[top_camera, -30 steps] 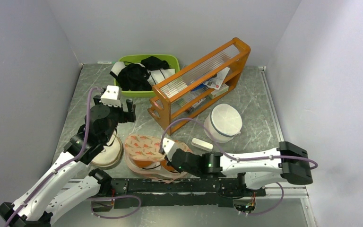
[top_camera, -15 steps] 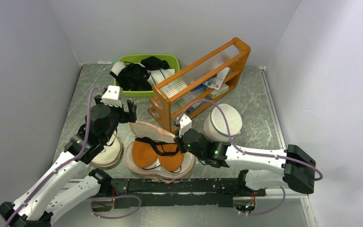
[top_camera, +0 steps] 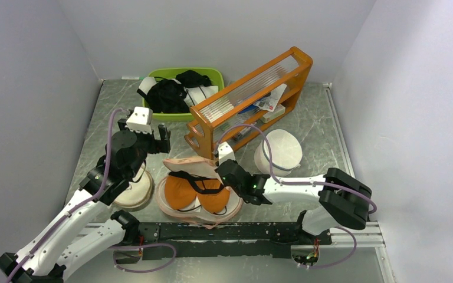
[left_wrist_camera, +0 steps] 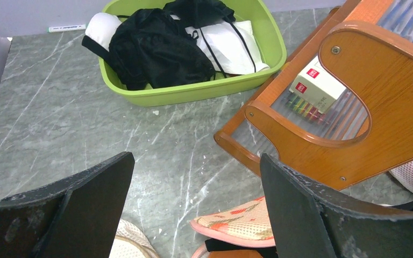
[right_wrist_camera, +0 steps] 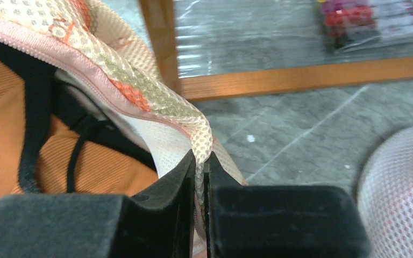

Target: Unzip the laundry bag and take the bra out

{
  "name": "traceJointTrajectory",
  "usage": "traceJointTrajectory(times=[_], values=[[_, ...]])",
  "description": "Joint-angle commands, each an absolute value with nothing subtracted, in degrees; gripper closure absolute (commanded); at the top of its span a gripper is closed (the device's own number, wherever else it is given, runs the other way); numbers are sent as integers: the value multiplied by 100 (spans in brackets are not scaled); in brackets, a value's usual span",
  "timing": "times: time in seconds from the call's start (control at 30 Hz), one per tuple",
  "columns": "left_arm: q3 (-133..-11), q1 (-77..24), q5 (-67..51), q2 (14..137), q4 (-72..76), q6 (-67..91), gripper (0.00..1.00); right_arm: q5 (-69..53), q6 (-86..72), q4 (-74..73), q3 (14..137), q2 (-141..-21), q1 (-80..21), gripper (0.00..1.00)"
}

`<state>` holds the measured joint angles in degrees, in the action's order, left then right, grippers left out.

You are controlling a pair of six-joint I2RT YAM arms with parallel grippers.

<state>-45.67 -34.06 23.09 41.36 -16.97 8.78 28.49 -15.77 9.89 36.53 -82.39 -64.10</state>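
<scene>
The laundry bag lies unzipped at the desk's near edge, with the orange bra resting inside. The right tool pinches the bag's lifted flap (mesh clamped between narrow fingers). The left tool hovers wide, holding nothing.

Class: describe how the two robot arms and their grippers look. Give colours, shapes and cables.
The left arm and right arm have white shells and black joints, with a lilac cable looping along each. The left gripper has broad, flat black fingers with scuffed edges. The right gripper has blocky matte black fingers.
</scene>
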Motion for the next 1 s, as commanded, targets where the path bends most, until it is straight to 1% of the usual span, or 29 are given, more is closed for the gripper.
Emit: traceJointTrajectory(times=[0.0, 0.13, 0.17, 0.2, 0.27, 0.33, 0.4, 0.53, 0.63, 0.73, 0.77, 0.87, 0.97], values=[[-4621, -3357, 2225, 4044, -1618, 813, 2, 3811, -1479, 1436, 3518, -8085, -6375, 90], [-4638, -3357, 2194, 4072, -1641, 816, 2, 4038, -1271, 1356, 3612, -7998, -6373, 82], [-4641, -3357, 2185, 4088, -1651, 817, 2, 4050, -1248, 1346, 3622, -7994, -6372, 80], [-4641, -3357, 2176, 4083, -1652, 817, 2, 4019, -1234, 1371, 3610, -8002, -6374, 74], [-4641, -3357, 2171, 4072, -1669, 845, 2, 3962, -1260, 1428, 3580, -8058, -6374, 66], [-4642, -3357, 2135, 4044, -1708, 988, 2, 3959, -1377, 1425, 3594, -8168, -6373, 61], [-4631, -3357, 1954, 3982, -1814, 1361, 2, 4104, -1548, 1359, 3644, -8274, -6372, 59], [-4244, -3356, 1143, 3666, -2142, 2607, 2, 4466, -1760, 1374, 3667, -8358, -6374, 48], [-3783, -3357, 611, 3341, -2365, 3493, 0, 4637, -1733, 1503, 3620, -8380, -6378, 45], [-3324, -3357, 206, 3110, -2421, 4101, 14, 4657, -1526, 1748, 3551, -8429, -6377, 45], [-3203, -3357, 104, 3097, -2405, 4156, 17, 4626, -1461, 1831, 3536, -8454, -6368, 45], [-2958, -3357, -114, 3200, -2142, 4317, 21, 4453, -1366, 2013, 3510, -8512, -6368, 45], [-2835, -3355, -394, 3646, -1614, 4365, 31, 4472, -1374, 2127, 3456, -8558, -6369, 45]])
